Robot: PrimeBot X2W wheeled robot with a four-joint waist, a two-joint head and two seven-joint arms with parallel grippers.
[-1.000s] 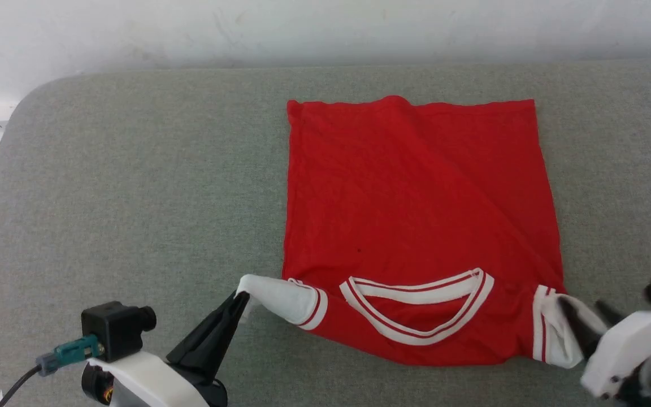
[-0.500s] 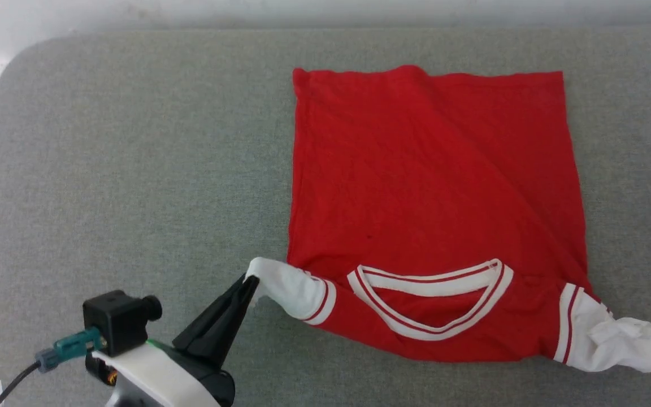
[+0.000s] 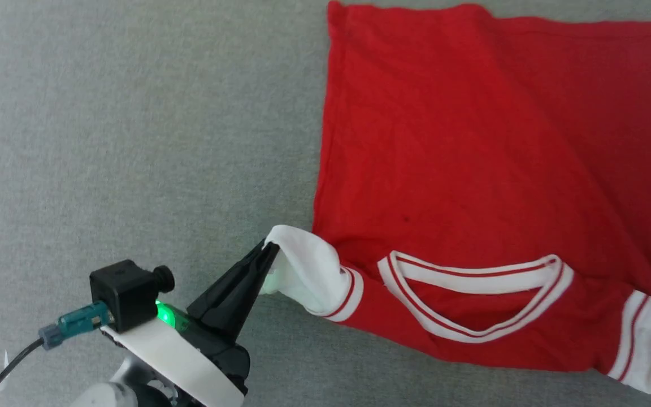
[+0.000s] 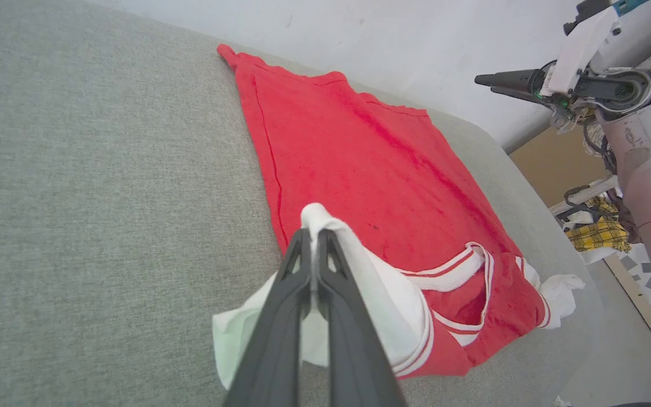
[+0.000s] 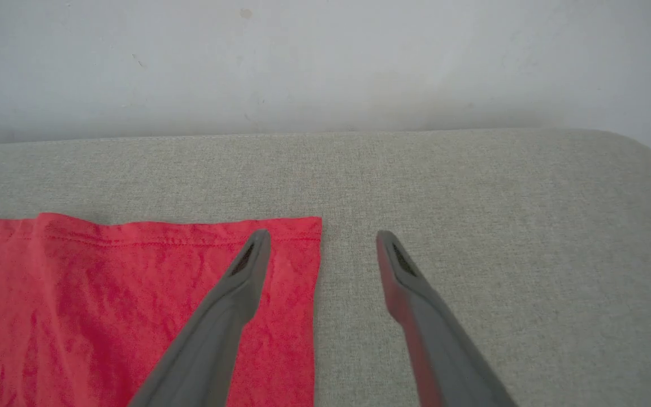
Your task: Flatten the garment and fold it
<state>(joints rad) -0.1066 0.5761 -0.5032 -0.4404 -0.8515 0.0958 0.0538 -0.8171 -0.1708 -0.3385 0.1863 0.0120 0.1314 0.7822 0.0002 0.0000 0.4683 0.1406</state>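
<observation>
Grey padded fabric [image 3: 133, 113] lies under everything. Your head camera has swung since half a second ago: the whole scene now sits larger and further right in the frame, so read that as camera motion, not cloth motion.

The garment [image 3: 489, 141] is spread over the right half of the head view, with its hem along the top edge and its striped neckline [image 3: 475, 299] near the bottom. Your left gripper [image 3: 269, 249] is still pinched tight on the tip of the white sleeve [image 3: 308, 274] at centre-bottom, lifting it into a small peak. The left wrist view shows both fingers closed together with white cloth between them [image 4: 314, 232].

The real change is on the other side. A second ago your right gripper was at the other white sleeve [image 3: 645, 345], which now lies loose in the lower right corner. In the right wrist view the right gripper [image 5: 323, 236] stands wide apart and empty over the hem corner [image 5: 311, 226]. One finger is above red cloth, the other above bare grey. They do not touch down.

Count:
- one garment
- two white sleeves
- one neckline
- two grippers
- one green light [image 3: 164, 314] lit on the left wrist
</observation>
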